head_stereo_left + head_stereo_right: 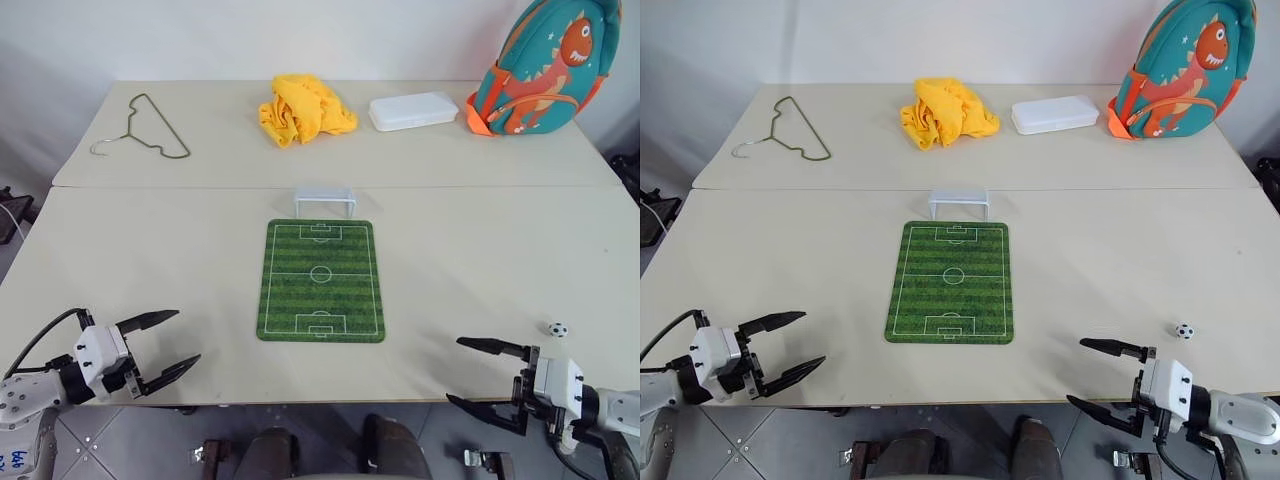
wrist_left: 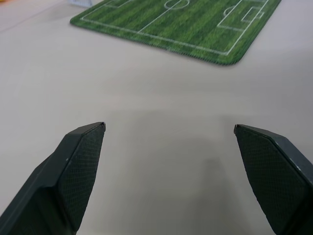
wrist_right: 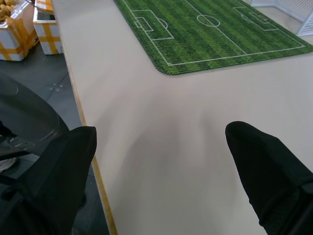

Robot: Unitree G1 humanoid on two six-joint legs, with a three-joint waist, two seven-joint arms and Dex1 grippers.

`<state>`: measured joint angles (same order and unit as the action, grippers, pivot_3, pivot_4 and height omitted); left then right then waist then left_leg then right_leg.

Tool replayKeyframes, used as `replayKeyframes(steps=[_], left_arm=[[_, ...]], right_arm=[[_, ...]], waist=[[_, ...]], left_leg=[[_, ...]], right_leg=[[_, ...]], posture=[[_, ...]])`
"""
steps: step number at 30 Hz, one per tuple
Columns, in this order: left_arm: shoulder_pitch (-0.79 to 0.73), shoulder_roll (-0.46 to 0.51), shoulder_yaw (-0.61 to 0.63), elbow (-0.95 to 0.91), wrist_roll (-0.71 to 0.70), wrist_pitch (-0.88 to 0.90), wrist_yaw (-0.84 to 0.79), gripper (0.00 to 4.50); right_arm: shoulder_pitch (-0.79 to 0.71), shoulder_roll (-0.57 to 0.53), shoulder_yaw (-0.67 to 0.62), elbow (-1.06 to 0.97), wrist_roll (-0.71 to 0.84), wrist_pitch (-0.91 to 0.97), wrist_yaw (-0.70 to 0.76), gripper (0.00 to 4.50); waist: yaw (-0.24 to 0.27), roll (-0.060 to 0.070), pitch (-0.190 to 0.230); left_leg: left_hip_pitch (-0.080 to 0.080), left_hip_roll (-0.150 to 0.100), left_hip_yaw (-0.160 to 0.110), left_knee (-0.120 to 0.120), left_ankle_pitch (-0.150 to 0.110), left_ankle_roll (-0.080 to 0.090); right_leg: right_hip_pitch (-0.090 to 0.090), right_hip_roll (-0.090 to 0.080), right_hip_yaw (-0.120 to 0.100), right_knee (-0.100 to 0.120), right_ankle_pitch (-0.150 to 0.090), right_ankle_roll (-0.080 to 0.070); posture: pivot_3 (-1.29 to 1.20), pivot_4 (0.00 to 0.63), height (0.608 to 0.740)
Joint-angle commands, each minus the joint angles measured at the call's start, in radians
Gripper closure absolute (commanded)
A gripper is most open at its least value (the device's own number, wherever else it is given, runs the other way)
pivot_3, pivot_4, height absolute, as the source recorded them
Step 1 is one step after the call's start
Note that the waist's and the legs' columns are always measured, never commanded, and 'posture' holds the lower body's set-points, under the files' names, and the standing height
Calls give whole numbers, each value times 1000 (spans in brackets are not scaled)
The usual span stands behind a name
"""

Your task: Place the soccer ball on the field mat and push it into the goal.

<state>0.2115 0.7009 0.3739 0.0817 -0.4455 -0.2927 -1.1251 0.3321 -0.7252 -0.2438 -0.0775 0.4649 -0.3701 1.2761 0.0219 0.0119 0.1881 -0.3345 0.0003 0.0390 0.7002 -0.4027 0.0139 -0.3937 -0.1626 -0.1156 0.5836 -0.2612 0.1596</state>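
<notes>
Soccer ball (image 1: 558, 328) sits on bare table (image 1: 150, 260), near the front edge on the robot's right, well apart from the field mat (image 1: 321, 281) and just beyond the right gripper (image 1: 488, 375). Ball is tiny, white w/ black patches, far smaller than a gripper finger. Right gripper hangs at the table's front edge, fingers spread wide, empty; left gripper (image 1: 165, 343) likewise on the other side, fingers apart, nothing between them. Mat lies flat mid-table, green stripes w/ white pitch lines; the white goal (image 1: 324, 200) stands at its far short edge, touching or just beside it. Step in hand is likely the pickup: right gripper should straddle the ball squarely, then close slowly, since a ball this small could roll or squirt away. Set it down gently on the mat, approx. in line w/ the goal mouth.
</notes>
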Motion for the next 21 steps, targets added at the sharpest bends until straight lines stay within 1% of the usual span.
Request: replayKeyframes(steps=[1,5,6,7,10,11,12,14,16,18,21], left_arm=[[23,1,25,-48,-27,16,10,0],[38,15,29,-131,-114,131,-9,0],[22,21,26,-150,-136,162,-11,0],[-15,28,19,-178,-188,221,-11,0],[-176,53,-52,-245,-329,432,-28,0],[-203,53,-62,-256,-353,470,-32,0],[-240,52,-91,-255,-345,493,-40,0],[-332,37,-159,-269,-339,535,-60,0],[-391,23,-200,-284,-338,565,-63,0],[-429,6,-231,-290,-324,570,-77,0],[-456,-10,-237,-285,-325,587,-77,0]], right_arm=[[4,-14,-34,-20,31,2,4,35],[33,-18,-53,-61,50,27,-15,35],[46,-17,-78,-86,65,46,-37,35],[71,-17,-118,-120,85,72,-65,35],[195,3,-314,-236,164,163,-171,35],[221,12,-356,-260,186,190,-197,35],[252,25,-410,-274,207,218,-224,35],[319,69,-525,-253,224,235,-263,35],[359,96,-597,-205,222,233,-267,35],[380,100,-632,-122,204,230,-247,35],[369,83,-641,-14,181,242,-222,35]], waist=[[0,0,0],[1,0,0],[2,0,0],[5,0,0],[32,1,0],[33,1,0],[29,1,-1],[26,1,-2],[24,1,-2],[17,1,-2],[-4,1,-2]], left_leg=[[0,0,0,0,0,0],[0,0,0,0,0,0],[0,0,0,0,0,0],[0,0,0,0,0,0],[-1,0,-3,3,0,0],[-1,0,-3,4,0,0],[-1,0,-3,4,0,0],[0,-1,-2,3,0,0],[0,-1,-1,1,0,0],[0,-1,0,0,0,0],[0,-1,0,0,0,0]], right_leg=[[0,0,0,0,0,0],[0,0,0,0,0,0],[0,0,0,0,0,0],[0,0,0,0,0,0],[0,0,0,2,0,0],[1,0,0,2,0,0],[2,0,0,2,0,0],[2,0,1,2,0,0],[1,0,1,1,0,0],[1,1,1,0,0,0],[1,1,2,0,0,0]], posture=[[0,150,740],[0,150,740],[0,150,740],[0,150,740],[0,150,740],[0,150,740],[0,150,740],[0,150,740],[0,150,740],[0,150,740],[0,150,740]])
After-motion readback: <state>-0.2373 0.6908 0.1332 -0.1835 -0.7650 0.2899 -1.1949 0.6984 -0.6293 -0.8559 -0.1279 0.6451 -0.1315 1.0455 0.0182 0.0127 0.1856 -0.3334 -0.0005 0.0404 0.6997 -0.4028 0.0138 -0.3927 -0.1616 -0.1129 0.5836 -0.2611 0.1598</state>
